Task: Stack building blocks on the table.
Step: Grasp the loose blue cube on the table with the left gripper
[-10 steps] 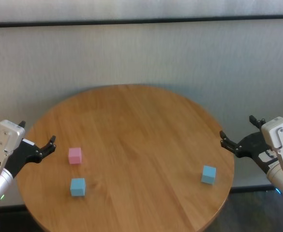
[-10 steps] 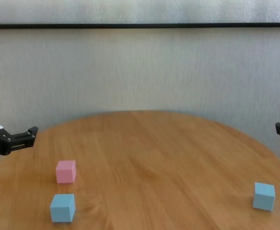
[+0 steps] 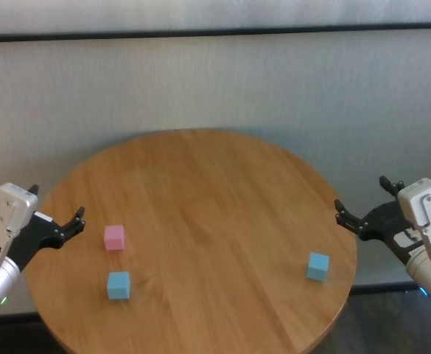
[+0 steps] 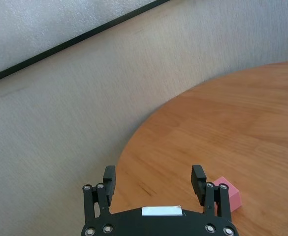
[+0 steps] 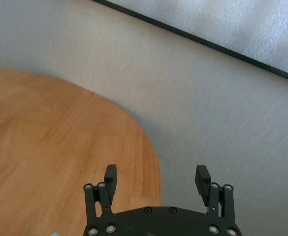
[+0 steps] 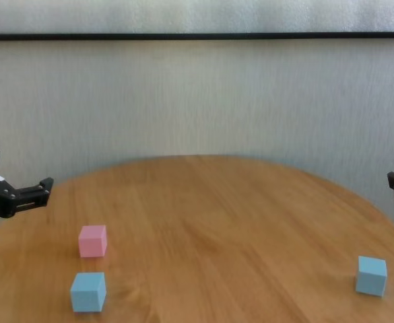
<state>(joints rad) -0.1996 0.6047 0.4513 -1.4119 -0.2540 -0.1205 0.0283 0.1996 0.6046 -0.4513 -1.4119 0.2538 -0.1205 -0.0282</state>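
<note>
Just beside the open left hand (image 3: 55,215) lies the pink block (image 3: 114,237).

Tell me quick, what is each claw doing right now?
Left claw: open, holding nothing, at the table's left edge near the pink block.
Right claw: open, holding nothing, at the table's right edge.

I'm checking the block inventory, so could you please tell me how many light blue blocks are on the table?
2: one light blue block near the table's left front, just before the pink block; the other near the right edge. None seem hidden.
</note>
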